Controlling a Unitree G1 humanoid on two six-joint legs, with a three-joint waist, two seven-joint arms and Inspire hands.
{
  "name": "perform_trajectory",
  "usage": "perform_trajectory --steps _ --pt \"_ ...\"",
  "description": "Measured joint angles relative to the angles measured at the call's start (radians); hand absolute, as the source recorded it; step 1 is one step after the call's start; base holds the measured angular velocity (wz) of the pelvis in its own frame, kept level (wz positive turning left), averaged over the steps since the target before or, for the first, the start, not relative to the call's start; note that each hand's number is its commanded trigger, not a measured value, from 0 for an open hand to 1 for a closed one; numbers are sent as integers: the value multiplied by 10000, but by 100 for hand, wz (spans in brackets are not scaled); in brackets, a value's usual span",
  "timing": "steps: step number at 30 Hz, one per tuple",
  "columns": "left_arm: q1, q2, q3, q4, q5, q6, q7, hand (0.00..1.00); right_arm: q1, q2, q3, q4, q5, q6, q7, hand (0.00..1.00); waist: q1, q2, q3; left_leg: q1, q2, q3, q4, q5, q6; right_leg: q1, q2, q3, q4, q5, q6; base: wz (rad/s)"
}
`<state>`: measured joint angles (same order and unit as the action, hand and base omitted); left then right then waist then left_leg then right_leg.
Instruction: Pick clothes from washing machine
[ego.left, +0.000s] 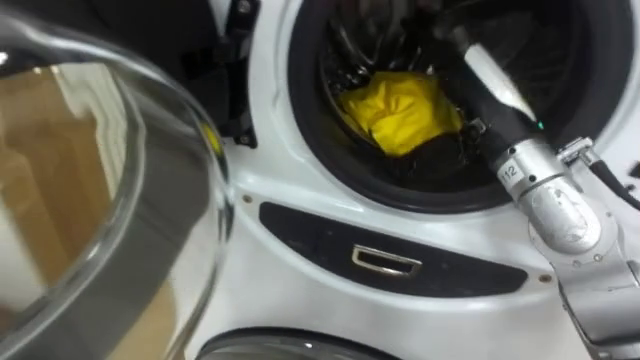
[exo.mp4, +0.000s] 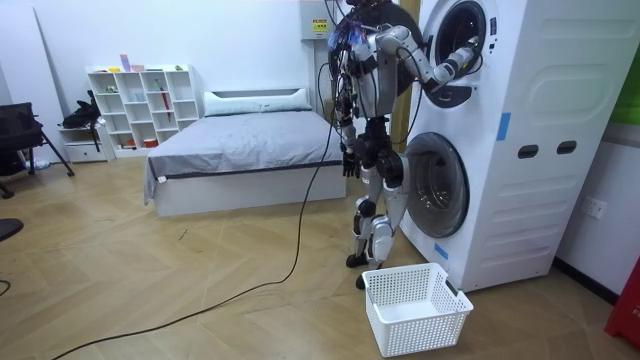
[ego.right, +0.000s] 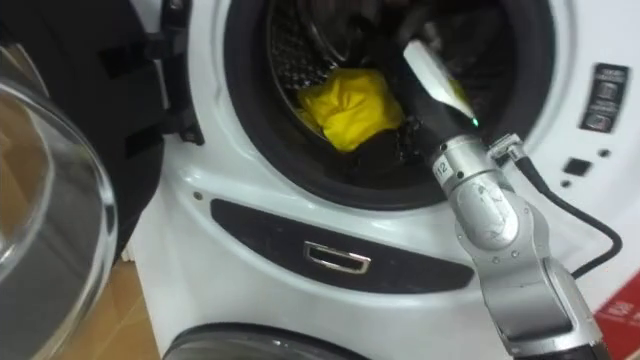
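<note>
While your right hand (ego.left: 447, 25) reaches deep into the washing machine's upper drum (ego.left: 345, 50), above the yellow cloth (ego.left: 400, 110), its grip cannot be told.

Both eye views are taken from the head cam, aimed down & fwd at very close range into the upper drum opening (ego.left: 420, 100) of the stacked washing machine (exo.mp4: 520, 130). Nearly the same patch is shared: drum, yellow cloth (ego.left: 400, 112), dark panel (ego.left: 300, 235) below, and the open glass door (ego.left: 90, 200) at left. The right eye view is offset slightly, so more of the machine's right front is caught. The room view is taken from well back, approx. side-on to the robot, w/ whole robot, machine front, basket (exo.mp4: 415, 308) & bed (exo.mp4: 240, 150) covered. The upper drum is shared w/ the eye views.
</note>
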<state>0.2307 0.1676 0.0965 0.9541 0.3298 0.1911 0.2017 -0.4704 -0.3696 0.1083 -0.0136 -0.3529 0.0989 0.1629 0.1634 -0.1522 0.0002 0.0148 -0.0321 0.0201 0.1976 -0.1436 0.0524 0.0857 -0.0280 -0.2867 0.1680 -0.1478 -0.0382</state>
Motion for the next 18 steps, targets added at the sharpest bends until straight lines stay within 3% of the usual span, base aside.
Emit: perform_trajectory --steps 5,9,13,18 --pt "-260 18 1 -121 65 -24 2 0 -439 0 144 457 5 116 305 0 -66 -60 34 87 -1 -2 -45 -3 -3 34 -48 -143 7 -74 -12 0" --pt "-205 31 134 -286 353 35 -182 0 -1169 -52 142 976 -9 565 804 0 -66 -217 68 76 -5 -74 -70 19 -61 1 -43 -181 7 -130 56 2" --pt "-76 16 220 -284 372 331 -355 0 -1619 -293 139 1214 -52 978 1407 0 -54 -325 78 -11 -63 -293 20 4 -90 -31 -22 -204 -7 -139 39 13" --pt "-67 40 214 -284 345 511 -444 0 -1798 -400 137 1278 -260 1208 1840 0 -57 -324 76 -27 -137 -410 58 27 -54 9 -24 -267 6 -117 -7 7"
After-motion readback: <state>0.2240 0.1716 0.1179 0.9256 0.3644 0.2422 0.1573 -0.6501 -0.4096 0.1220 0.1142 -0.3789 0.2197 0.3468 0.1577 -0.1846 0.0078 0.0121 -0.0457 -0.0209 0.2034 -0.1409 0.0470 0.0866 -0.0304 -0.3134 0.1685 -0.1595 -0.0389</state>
